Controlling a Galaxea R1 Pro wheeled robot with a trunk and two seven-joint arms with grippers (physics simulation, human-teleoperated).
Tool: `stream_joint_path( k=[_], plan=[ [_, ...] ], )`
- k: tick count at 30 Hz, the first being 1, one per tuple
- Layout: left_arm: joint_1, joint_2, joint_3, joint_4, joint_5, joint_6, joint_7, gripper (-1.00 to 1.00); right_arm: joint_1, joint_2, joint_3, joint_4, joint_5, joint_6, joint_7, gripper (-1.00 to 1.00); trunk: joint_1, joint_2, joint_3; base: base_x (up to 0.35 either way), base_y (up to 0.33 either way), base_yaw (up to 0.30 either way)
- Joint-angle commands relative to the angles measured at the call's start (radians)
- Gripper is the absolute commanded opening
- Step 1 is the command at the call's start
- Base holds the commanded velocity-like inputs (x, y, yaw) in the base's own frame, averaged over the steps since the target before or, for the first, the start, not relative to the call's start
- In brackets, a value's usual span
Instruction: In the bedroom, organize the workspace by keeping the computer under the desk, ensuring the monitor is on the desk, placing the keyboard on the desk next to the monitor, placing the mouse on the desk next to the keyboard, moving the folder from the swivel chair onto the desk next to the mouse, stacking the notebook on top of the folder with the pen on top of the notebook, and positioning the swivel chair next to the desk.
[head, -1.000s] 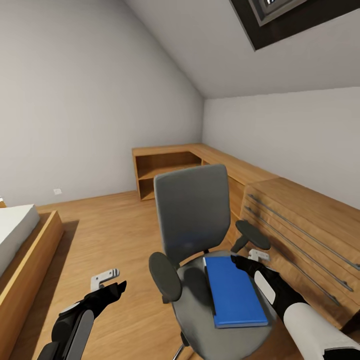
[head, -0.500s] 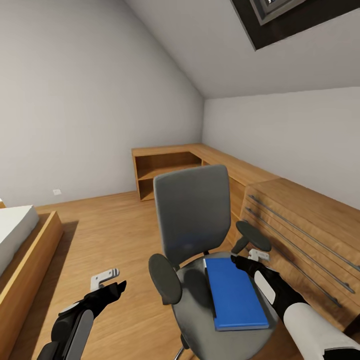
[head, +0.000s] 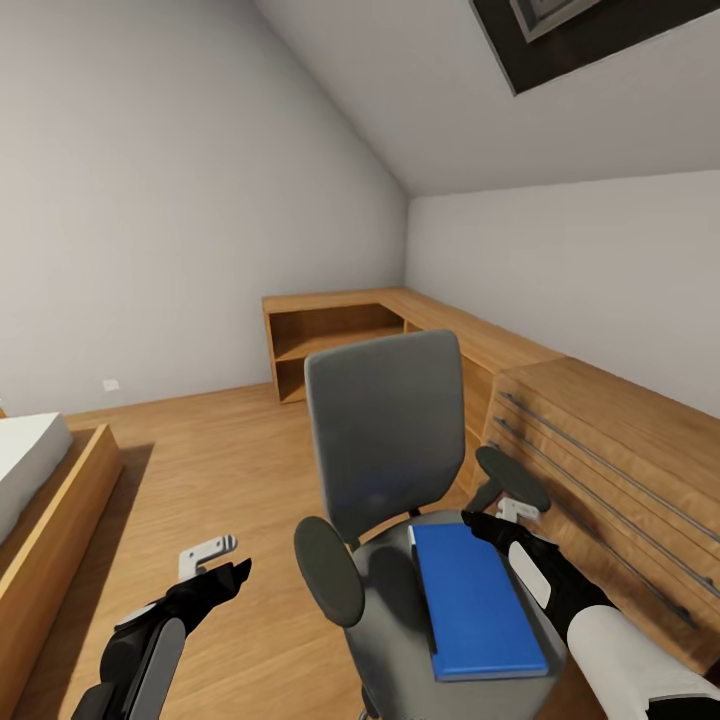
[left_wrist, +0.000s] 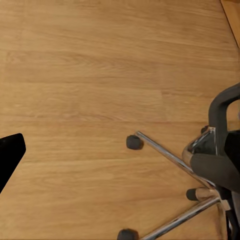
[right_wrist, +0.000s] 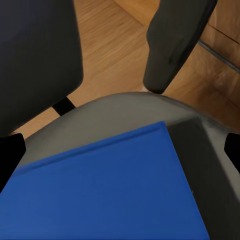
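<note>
At the far left of the head view a white mattress in a light-wood bed frame (head: 45, 520) lies on the wooden plank floor (head: 220, 450). The black left gripper (head: 222, 570) hangs low over bare floor, well apart from the chair; whether its fingers are spread I cannot tell. In the middle, the grey padded swivel chair with round black armrests (head: 385, 440) stands on its chrome castor base (left_wrist: 172, 160). The flat bright blue folder (head: 475, 600) lies on its seat. The black right gripper (head: 490, 522) hovers just beside the folder's far corner, fingers spread wide and holding nothing. Right of the chair stands a light-wood drawer unit with long metal handles (head: 610, 450).
</note>
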Motion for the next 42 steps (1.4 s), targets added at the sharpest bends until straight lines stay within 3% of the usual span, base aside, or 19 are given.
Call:
stream_joint_path(
  k=[1,35,42],
  plan=[
    [-0.001,-0.001,0.001,-0.002,0.011,0.005,0.008,1.0,0.0,-0.001,0.005,-0.001,-0.004,0.004,-0.001,1.0,0.004,-0.008,-0.004,0.003,0.0,0.0],
    [-0.001,-0.001,0.001,-0.004,0.009,0.005,0.009,1.0,0.0,-0.001,0.004,-0.001,-0.004,0.005,0.0,1.0,0.134,-0.246,-0.111,0.0,0.0,0.0],
    [-0.001,-0.001,0.001,-0.003,0.008,0.007,0.009,1.0,0.0,-0.001,0.004,-0.001,-0.004,0.005,0.0,1.0,0.134,-0.246,-0.111,0.0,0.0,0.0]
  ],
)
